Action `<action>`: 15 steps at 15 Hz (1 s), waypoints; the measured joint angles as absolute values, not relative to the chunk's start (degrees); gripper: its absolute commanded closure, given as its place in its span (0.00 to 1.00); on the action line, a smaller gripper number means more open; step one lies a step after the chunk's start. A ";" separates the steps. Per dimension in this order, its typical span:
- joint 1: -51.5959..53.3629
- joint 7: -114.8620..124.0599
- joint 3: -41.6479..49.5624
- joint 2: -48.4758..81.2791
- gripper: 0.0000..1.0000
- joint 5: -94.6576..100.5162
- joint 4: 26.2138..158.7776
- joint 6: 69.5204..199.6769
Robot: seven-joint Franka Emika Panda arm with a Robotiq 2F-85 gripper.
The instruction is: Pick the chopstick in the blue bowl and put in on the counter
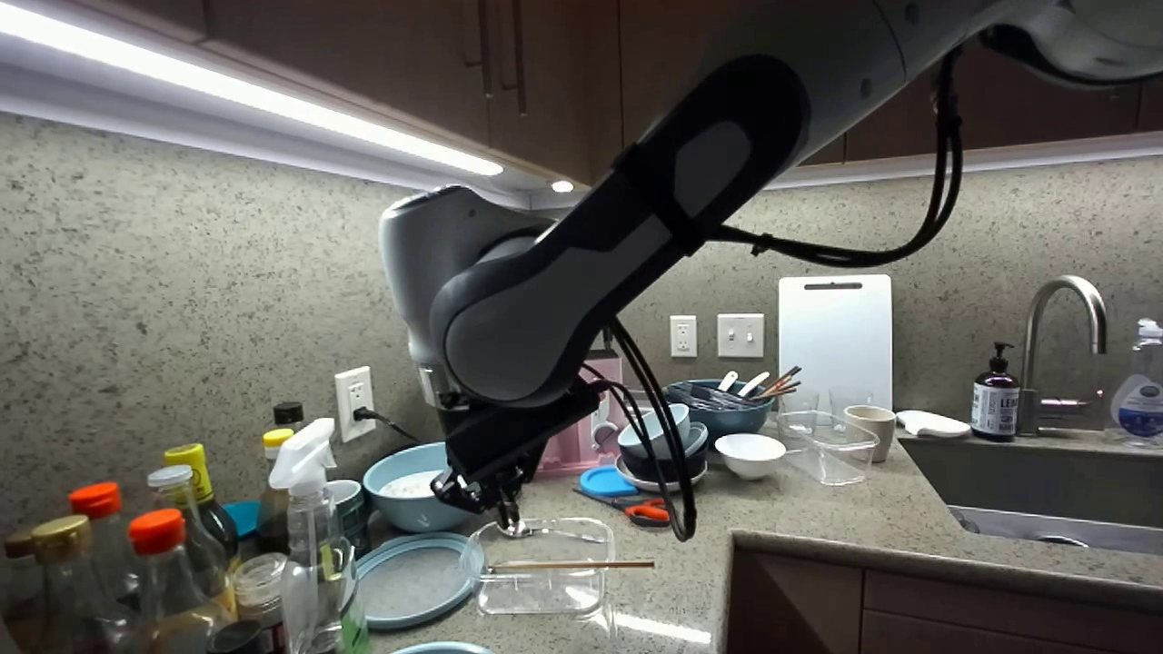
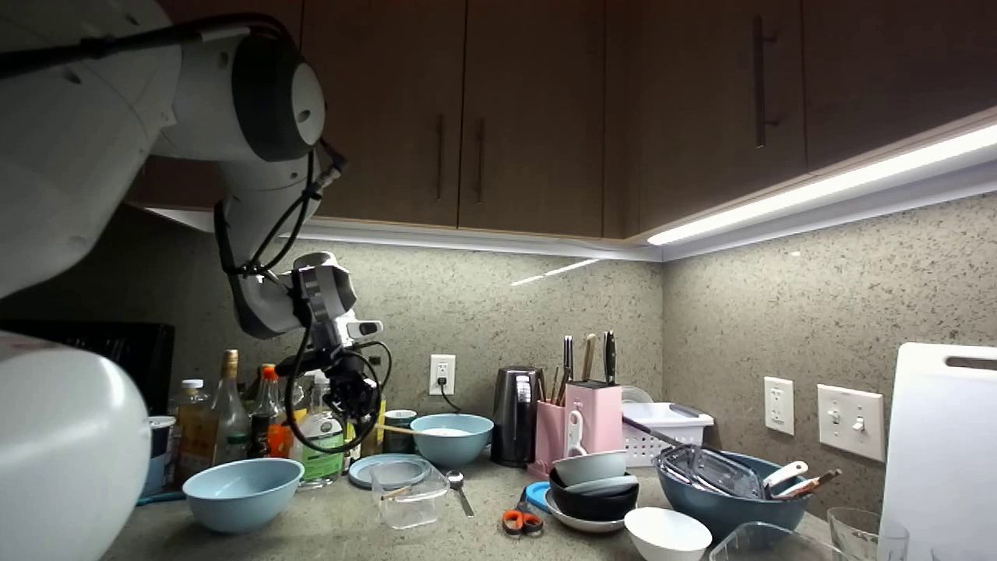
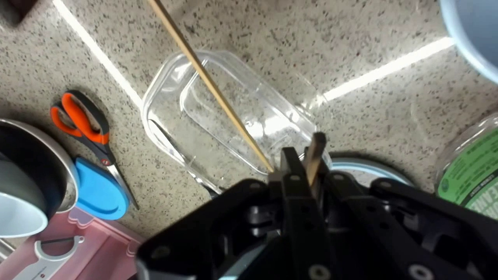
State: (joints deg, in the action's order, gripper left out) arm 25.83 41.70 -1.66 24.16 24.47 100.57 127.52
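Observation:
The blue bowl [image 1: 420,486], pale blue with a whitish inside, stands by the wall; it also shows in an exterior view [image 2: 453,440]. My gripper [image 3: 304,165] is shut on a wooden chopstick [image 3: 313,161] with a dark end. In an exterior view this chopstick [image 2: 399,429] runs from the gripper [image 2: 357,411] to the bowl's rim; I cannot tell whether it touches. A separate wooden stick [image 3: 218,95] lies across the clear container [image 3: 186,128], over the speckled stone counter [image 3: 381,128]. In an exterior view the gripper [image 1: 498,500] is in front of the bowl.
A pale-blue plate [image 1: 413,618] lies beside the clear container. Several bottles [image 1: 159,563] stand by the wall. Scissors [image 3: 83,120], a spoon [image 2: 459,489] and stacked bowls [image 2: 596,499] are nearby. Another light-blue bowl [image 2: 241,499] stands at the front.

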 measured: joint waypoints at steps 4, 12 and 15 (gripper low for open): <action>25.95 47.58 -1.98 17.68 0.92 26.77 109.30 132.81; 24.81 46.33 -5.58 16.47 0.92 26.45 111.86 133.08; 25.19 46.44 -7.57 16.03 0.92 27.10 114.42 133.75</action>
State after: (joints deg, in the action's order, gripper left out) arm 25.19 46.44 -7.57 16.03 27.10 114.42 133.75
